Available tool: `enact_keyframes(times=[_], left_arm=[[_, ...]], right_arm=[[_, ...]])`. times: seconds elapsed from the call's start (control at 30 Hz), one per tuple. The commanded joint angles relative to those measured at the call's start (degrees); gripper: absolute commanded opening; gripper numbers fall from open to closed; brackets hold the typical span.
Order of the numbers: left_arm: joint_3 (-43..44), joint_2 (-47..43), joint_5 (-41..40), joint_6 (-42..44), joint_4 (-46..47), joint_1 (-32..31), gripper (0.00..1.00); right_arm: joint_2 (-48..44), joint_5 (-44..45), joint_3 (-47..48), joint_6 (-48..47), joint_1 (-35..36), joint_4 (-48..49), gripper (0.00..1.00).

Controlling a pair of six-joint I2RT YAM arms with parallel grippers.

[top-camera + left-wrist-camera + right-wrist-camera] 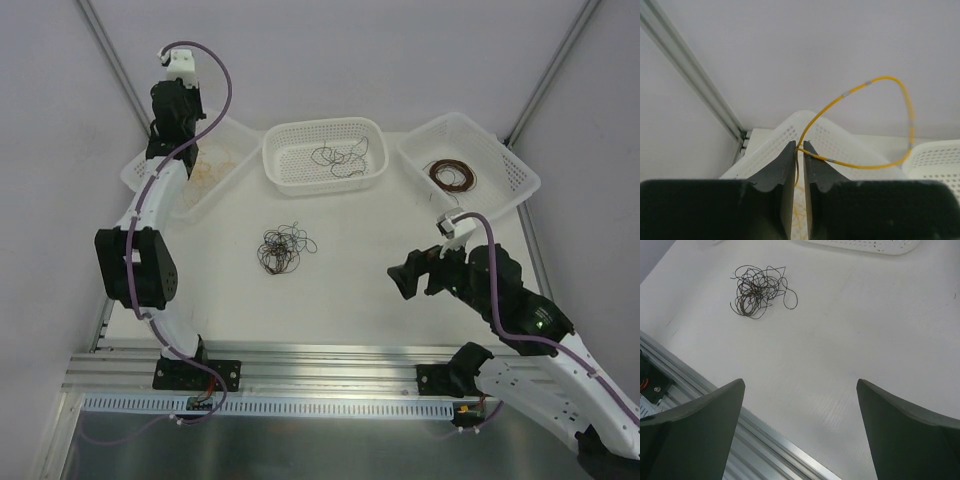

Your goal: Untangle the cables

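Observation:
A tangle of thin black and dark brown cables (284,249) lies on the table's middle; it also shows in the right wrist view (759,291). My left gripper (189,93) is raised over the left white basket (232,135) and is shut on a yellow cable (860,90) that loops up and to the right of the fingertips (790,150). Yellow-tan cables (208,165) lie in that basket. My right gripper (404,280) is open and empty, right of the tangle and above the table.
A middle white basket (285,176) holds several black cables (340,157). A right white basket (515,160) holds dark brown coiled cables (452,175). An aluminium rail (330,365) runs along the near edge. Frame posts (110,60) stand at the back corners.

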Motion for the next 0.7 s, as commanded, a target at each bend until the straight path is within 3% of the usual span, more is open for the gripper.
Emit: enact_keyframes(times=[0.0, 0.07, 0.1, 0.17, 0.2, 0.33, 0.67], left_arm=[[3.3, 7.5, -2.4, 0.9, -1.4, 3.0, 0.13], [3.9, 10.0, -2.8, 0.1, -2.8, 3.8, 0.36], [4.5, 11.0, -2.8, -0.5, -5.0, 4.2, 0.57], [4.3, 12.0, -2.7, -2.2, -6.4, 4.4, 0.74], [2.9, 11.3, -2.1, -3.7, -7.0, 4.4, 0.87], [-2.3, 6.9, 1.7, -8.4, -7.4, 4.4, 0.99], [-17.7, -8.3, 10.0, -30.3, -20.5, 3.8, 0.99]], right_arm=[[0.6, -1.4, 0.7, -1.1, 0.3, -1.4, 1.0], [0.8, -1.5, 0.7, -1.3, 0.3, -2.0, 1.0], [1.1, -1.4, 0.7, -1.6, 0.4, -2.2, 1.0], [1.3, -1.2, 0.6, -1.8, 0.3, -2.7, 0.99], [1.6, -1.2, 0.5, -1.9, 0.3, -2.7, 1.0], [2.5, -1.1, -0.4, -1.7, 0.2, -2.0, 1.0], [8.5, -5.0, -3.4, 0.4, 0.3, 4.8, 1.0]])
